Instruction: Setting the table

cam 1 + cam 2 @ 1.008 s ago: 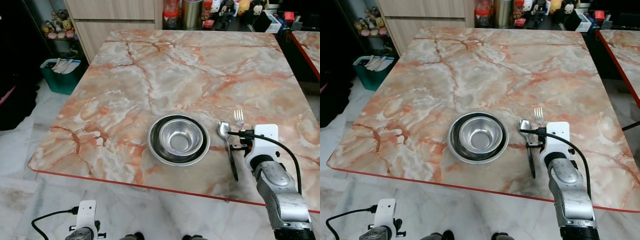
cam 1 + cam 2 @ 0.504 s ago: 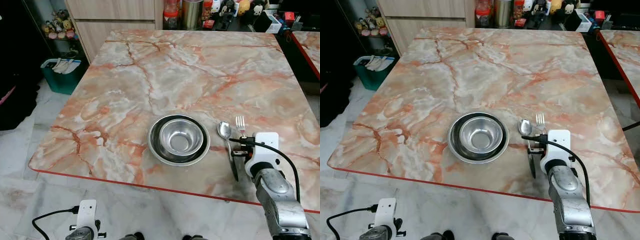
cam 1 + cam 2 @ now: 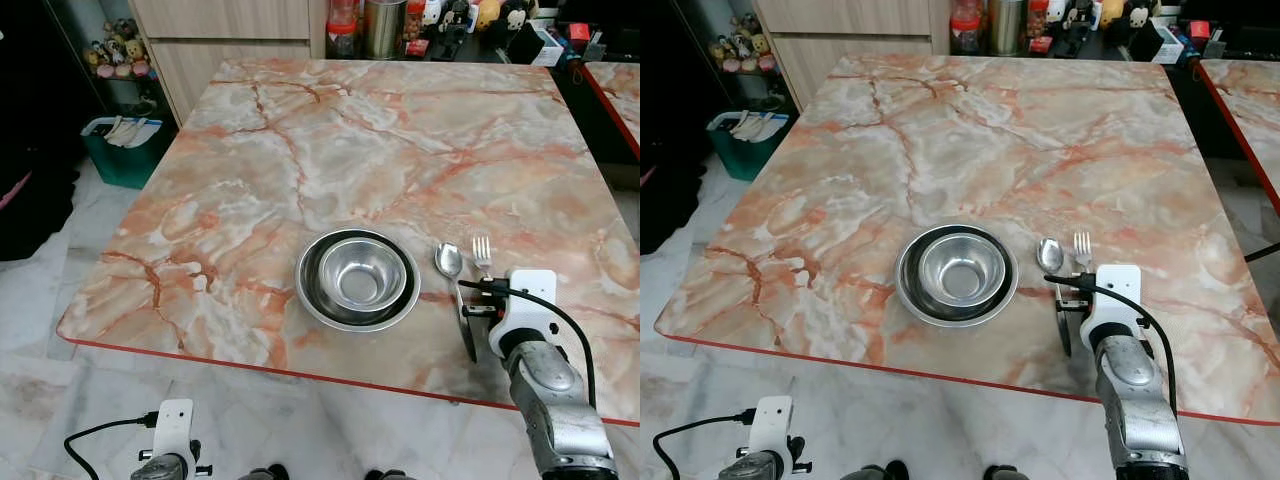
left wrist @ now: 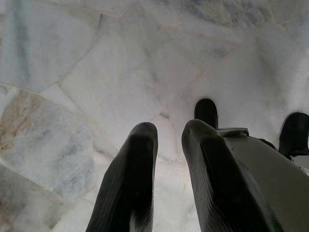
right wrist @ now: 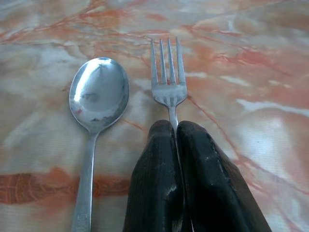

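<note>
A steel bowl (image 3: pixel 358 272) sits in a steel plate (image 3: pixel 306 292) near the front of the marble table (image 3: pixel 330 150). Just right of it lie a spoon (image 3: pixel 449 260) and a fork (image 3: pixel 482 250), side by side with their heads pointing away from me. My right gripper (image 3: pixel 485 292) rests low on the table behind the fork's head. In the right wrist view its fingertips (image 5: pixel 161 133) are shut on the fork (image 5: pixel 167 72) at its neck, with the spoon (image 5: pixel 99 92) beside them. My left gripper (image 4: pixel 166 133) hangs idle over the floor, fingers close together.
The table's red front edge (image 3: pixel 300 375) is close to me. Jars and small items (image 3: pixel 380 25) crowd the far edge. A teal bin (image 3: pixel 122 145) stands on the floor at the left, and a second table (image 3: pixel 620 90) at the right.
My right gripper has drawn back toward the table's front edge, and the fork has slid a little the same way with it. Spoon, bowl and plate have stayed put.
</note>
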